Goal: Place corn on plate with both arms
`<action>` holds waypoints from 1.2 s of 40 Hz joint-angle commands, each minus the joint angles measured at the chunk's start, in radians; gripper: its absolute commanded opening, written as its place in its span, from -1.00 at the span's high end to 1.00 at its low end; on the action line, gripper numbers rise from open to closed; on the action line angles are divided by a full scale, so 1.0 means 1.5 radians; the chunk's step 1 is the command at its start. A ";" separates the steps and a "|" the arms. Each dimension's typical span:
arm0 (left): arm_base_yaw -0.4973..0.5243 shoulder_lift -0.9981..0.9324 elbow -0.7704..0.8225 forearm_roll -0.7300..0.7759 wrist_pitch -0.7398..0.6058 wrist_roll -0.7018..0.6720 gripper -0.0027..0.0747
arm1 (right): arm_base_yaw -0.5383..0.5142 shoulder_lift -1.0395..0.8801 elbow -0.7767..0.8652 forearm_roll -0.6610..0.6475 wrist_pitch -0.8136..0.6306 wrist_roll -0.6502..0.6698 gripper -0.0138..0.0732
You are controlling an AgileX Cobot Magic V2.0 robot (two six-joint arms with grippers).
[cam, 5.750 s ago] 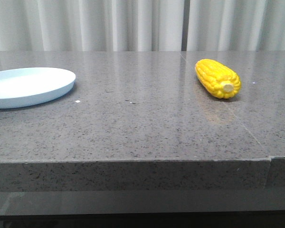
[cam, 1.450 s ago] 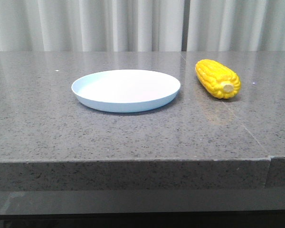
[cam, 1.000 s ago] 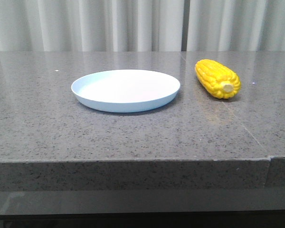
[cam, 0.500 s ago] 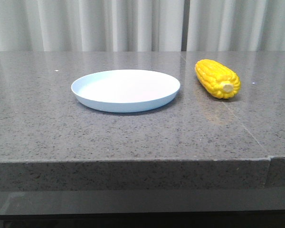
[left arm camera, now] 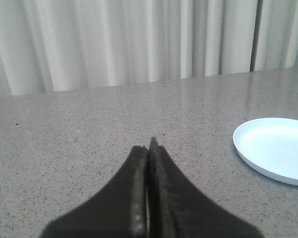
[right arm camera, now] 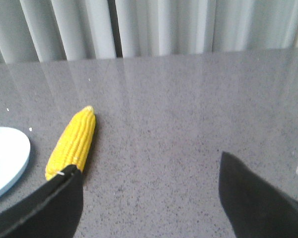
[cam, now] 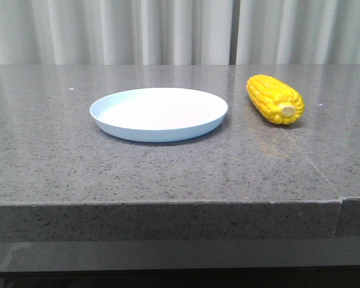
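**A:** Where is the corn [cam: 275, 99] lying?

**B:** On the grey stone worktop [cam: 168, 168], on the right half, nearer the far edge than the front edge. It lies on its side, its pale stub end toward the front edge and slightly right. It is just beside the plate [cam: 159, 113], off the rim's right side and not touching it.

**A:** And the plate?

**B:** Flat on the worktop about midway between the left and right edges, with nothing on it.

**A:** How do the grippers stand?

**B:** The left gripper [left arm camera: 148, 148] has its two dark fingers pressed together, gripping nothing, over bare worktop, the plate off to one side. The right gripper [right arm camera: 151, 186] is spread wide, holding nothing; the corn lies just past one fingertip [right arm camera: 67, 181].
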 commanded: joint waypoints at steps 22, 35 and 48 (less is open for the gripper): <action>-0.002 0.008 -0.017 0.001 -0.061 -0.001 0.98 | 0.058 0.551 -0.355 0.104 0.104 -0.006 -0.68; -0.002 0.008 -0.017 0.001 -0.061 -0.001 0.98 | 0.133 0.768 -0.525 0.146 0.180 -0.006 -0.68; -0.002 0.008 -0.017 0.001 -0.061 -0.001 0.98 | 0.135 0.873 -0.589 0.158 0.183 -0.006 -0.67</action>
